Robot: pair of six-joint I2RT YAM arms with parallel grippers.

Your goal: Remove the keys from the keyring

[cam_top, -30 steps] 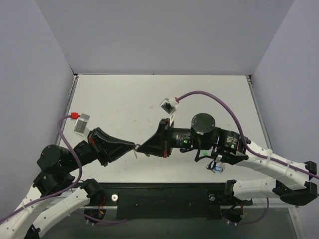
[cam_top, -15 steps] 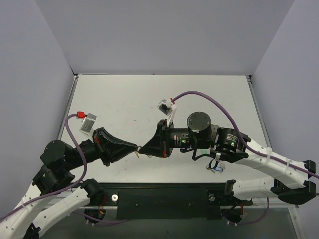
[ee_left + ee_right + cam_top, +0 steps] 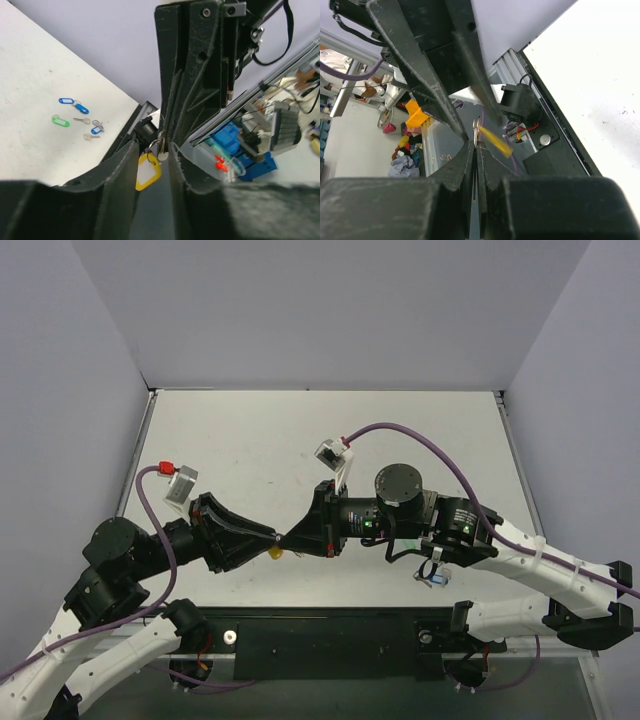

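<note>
Update: had keyring clamped in the closed right gripper, yellow tag dangling, left gripper spread around both, by front edge of table.

I count two pincers of mine: one left pincer and one right pincer. One keyring, one yellow tag. On the one table: three blue tags, one green tag, and perhaps three bare keys, too tiny to be sure of.
</note>
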